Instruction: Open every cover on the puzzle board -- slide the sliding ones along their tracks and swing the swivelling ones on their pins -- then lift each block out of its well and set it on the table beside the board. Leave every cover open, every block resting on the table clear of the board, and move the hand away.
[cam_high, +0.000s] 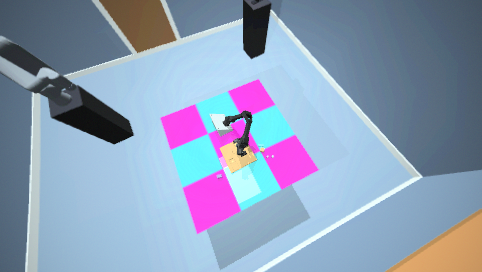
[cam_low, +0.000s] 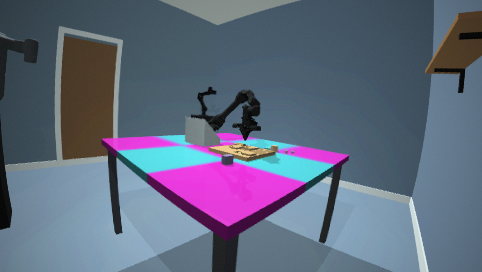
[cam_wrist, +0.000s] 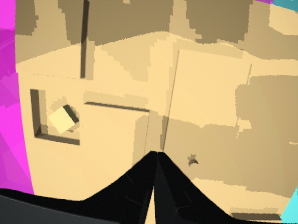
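Note:
The tan puzzle board (cam_high: 243, 164) (cam_low: 218, 150) (cam_wrist: 55, 172) lies on the table. My gripper (cam_high: 241, 153) (cam_low: 245, 139) (cam_wrist: 156, 157) is shut and empty, with its tips above the board. In the wrist view a pale block (cam_wrist: 61, 120) sits turned in an uncovered square well at the left. A flat tan panel (cam_wrist: 112, 137) lies right of that well, and a larger one (cam_wrist: 210, 85) lies farther right; whether they cover wells I cannot tell. A purple-grey block (cam_high: 219, 176) (cam_low: 227, 159) and a tan block (cam_high: 262, 149) (cam_low: 274, 148) rest on the table off the board.
Two tiny pale pieces (cam_high: 270, 156) (cam_low: 289, 151) lie on the table beyond the tan block. The pale arm stand (cam_high: 218, 121) (cam_low: 198, 131) is behind the board. A small dark jointed fixture (cam_low: 203, 102) rises behind the stand.

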